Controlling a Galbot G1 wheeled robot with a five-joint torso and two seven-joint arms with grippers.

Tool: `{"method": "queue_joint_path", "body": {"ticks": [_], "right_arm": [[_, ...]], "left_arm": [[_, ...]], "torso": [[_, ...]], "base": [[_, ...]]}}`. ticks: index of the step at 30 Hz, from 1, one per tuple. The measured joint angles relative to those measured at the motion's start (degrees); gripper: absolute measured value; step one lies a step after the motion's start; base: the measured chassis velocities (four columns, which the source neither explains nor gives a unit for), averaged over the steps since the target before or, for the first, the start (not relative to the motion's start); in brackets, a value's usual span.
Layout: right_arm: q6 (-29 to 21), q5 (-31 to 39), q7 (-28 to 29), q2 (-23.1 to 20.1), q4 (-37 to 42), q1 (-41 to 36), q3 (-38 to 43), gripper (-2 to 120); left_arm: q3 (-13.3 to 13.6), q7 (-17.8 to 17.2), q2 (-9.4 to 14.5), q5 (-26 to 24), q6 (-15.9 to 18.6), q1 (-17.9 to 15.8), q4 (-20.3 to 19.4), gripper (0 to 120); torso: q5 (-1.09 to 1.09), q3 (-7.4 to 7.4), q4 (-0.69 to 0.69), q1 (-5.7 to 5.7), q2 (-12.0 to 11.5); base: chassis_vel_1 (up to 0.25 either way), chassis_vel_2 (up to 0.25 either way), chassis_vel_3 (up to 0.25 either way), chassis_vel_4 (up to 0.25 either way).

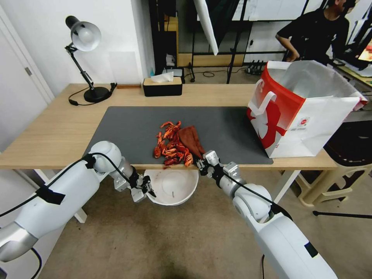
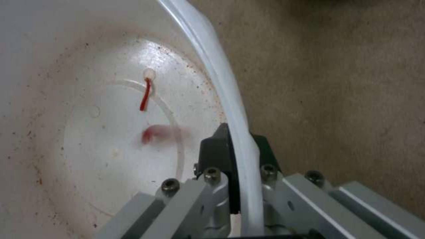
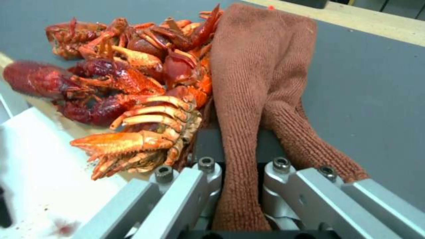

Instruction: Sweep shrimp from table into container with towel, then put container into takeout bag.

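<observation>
A heap of red-orange shrimp (image 1: 171, 145) (image 3: 132, 89) lies at the near edge of the dark mat on the table (image 1: 54, 131). The rust-brown towel (image 1: 191, 140) (image 3: 259, 83) lies against the heap's right side, and my right gripper (image 1: 201, 162) (image 3: 241, 146) is shut on its near end. My left gripper (image 1: 149, 189) (image 2: 234, 149) is shut on the rim of the white container (image 1: 172, 186) (image 2: 88, 109), holding it below the table edge under the heap. A thin red leg and a small red piece lie in the bowl. The red and white takeout bag (image 1: 298, 112) stands open on the table's right end.
A black tissue box (image 1: 162, 86) and a desk lamp (image 1: 86, 58) stand at the back of the table. A stool (image 1: 341, 170) sits to the right of the table. Carpeted floor lies below the bowl.
</observation>
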Motion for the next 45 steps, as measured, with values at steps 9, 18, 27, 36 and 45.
{"method": "queue_joint_path", "body": {"ticks": [9, 18, 27, 36, 45], "right_arm": [[-0.15, -0.82, 0.06, 0.16, 1.45, -1.37, -0.3, 4], [0.24, -1.64, 0.01, -0.21, 3.6, -3.86, -0.12, 4], [0.62, -2.26, 0.06, -0.25, 4.6, -5.44, 0.1, 4], [0.59, -2.8, 0.23, -0.22, 5.75, -6.53, -0.13, 4], [0.61, -3.6, 0.41, 0.05, 6.41, -7.39, -0.97, 4]], "left_arm": [[-0.05, -0.13, 0.11, -0.05, -0.09, 0.06, 0.04, 0], [-0.22, -0.2, 0.45, -0.21, -0.14, 0.12, 0.07, 0], [-0.31, -0.24, 0.46, -0.25, -0.16, 0.29, -0.08, 0], [-0.35, -0.24, 0.93, -0.6, -0.15, 0.27, -0.33, 0], [-0.52, -0.24, 1.27, -0.89, -0.15, 0.27, -0.34, 0]], "torso": [[0.0, 0.0, 0.0, 0.0, 0.0], [0.0, 0.0, 0.0, 0.0, 0.0], [0.0, -0.01, 0.0, 0.0, 0.01], [0.0, -0.01, 0.0, 0.0, 0.01], [-0.01, -0.01, 0.0, 0.0, 0.01]], "base": [[0.0, 0.0, 0.0, 0.0], [0.0, 0.0, 0.0, 0.0], [0.0, 0.0, 0.0, 0.0], [0.0, 0.0, 0.0, 0.0], [0.0, 0.0, 0.0, 0.0]]}}
